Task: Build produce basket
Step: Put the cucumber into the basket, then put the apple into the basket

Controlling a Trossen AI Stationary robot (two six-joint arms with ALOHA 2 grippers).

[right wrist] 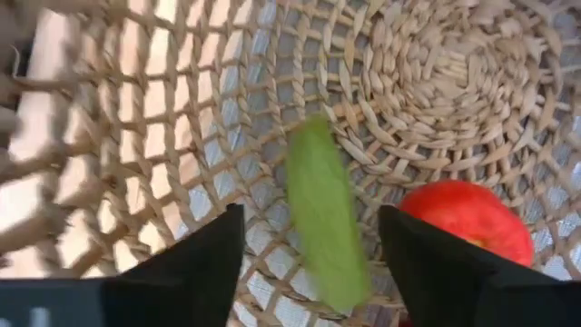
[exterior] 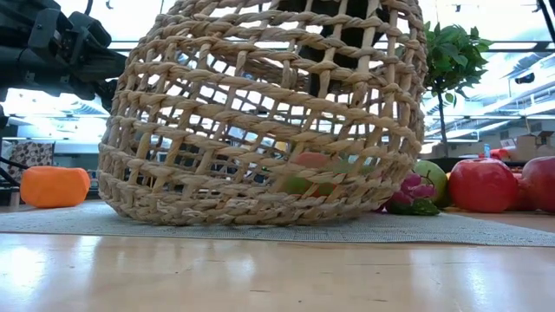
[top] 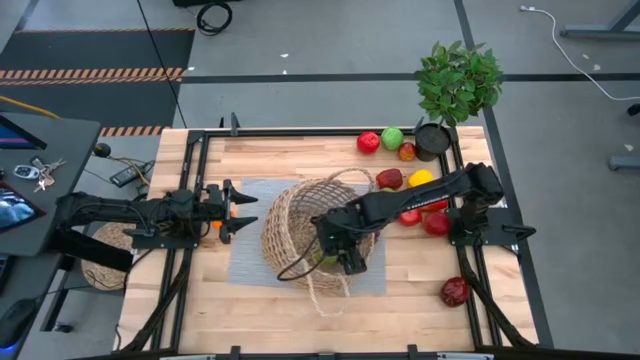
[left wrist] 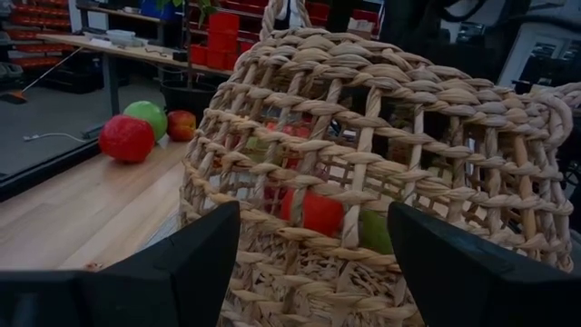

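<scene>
Wicker basket [top: 300, 225] sits mid-desk on a grey mat [top: 250, 262], mouth up, loop handles drooping at its near and far sides. Desk [top: 200, 300] is pale wood.

Right gripper [top: 350, 258] reaches down inside the basket from its right rim. Right wrist view: jaws parted, a long green piece [right wrist: 322, 218], blurred, between them above the basket's woven floor. A red fruit [right wrist: 467, 222] sits on the basket bottom. Low view shows the same red and green shapes through the weave.

Left gripper [top: 243, 211] hovers just left of the basket, pointing at its wall. Jaws wide apart, empty. An orange piece [exterior: 55, 186] lies on the desk under the left arm, beside the mat.

Produce still outside the basket:
- red fruit [top: 368, 142], green apple [top: 392, 138] and a small orange-red piece [top: 407, 152] in a row at the far edge, near the black pot of the potted plant [top: 458, 80];
- dark red piece [top: 389, 179] and yellow piece [top: 421, 178] just right of the basket;
- two red pieces [top: 436, 223] partly under the right arm;
- dark red fruit [top: 455, 291] alone near the front right corner.

Low view also shows a purple-pink piece [exterior: 418, 189] low beside the basket; kind unclear.
</scene>
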